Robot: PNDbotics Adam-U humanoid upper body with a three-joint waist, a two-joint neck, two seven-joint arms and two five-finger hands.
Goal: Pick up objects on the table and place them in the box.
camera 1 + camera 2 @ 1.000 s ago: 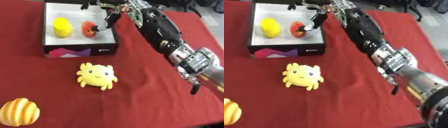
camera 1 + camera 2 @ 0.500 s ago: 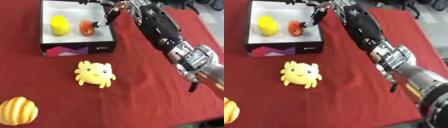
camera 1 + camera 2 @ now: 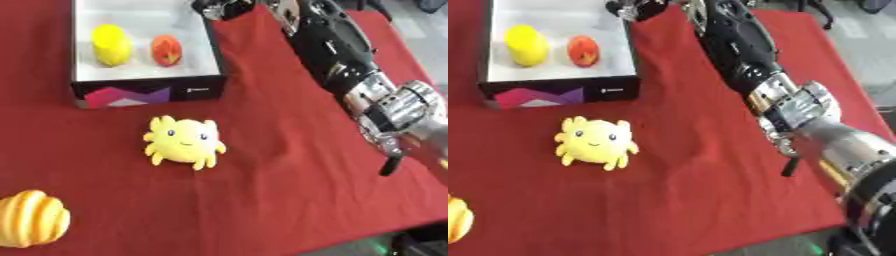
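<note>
A white-floored box point(image 3: 140, 93) stands at the far left of the red table. Inside it lie a yellow fruit-shaped toy point(image 3: 111, 44) and a red-orange round toy point(image 3: 165, 50), side by side. A yellow plush crab point(image 3: 183, 141) sits on the cloth in front of the box. An orange ribbed toy point(image 3: 31, 225) lies at the lower left edge. My right arm point(image 3: 350, 65) stretches from the lower right up to the top edge. Its hand point(image 3: 220, 7) hovers by the box's far right corner, partly cut off, touching neither toy. The left hand does not show.
The red cloth point(image 3: 280, 165) covers the whole table. Its near edge runs across the lower right corner, with dark floor point(image 3: 420, 240) beyond. A grey floor strip point(image 3: 859, 35) shows past the table's right edge.
My right hand has lifted off the red-orange toy and drawn back to the box's far right corner. The toy stays in the box. The camera has tilted, shifting the whole picture.
</note>
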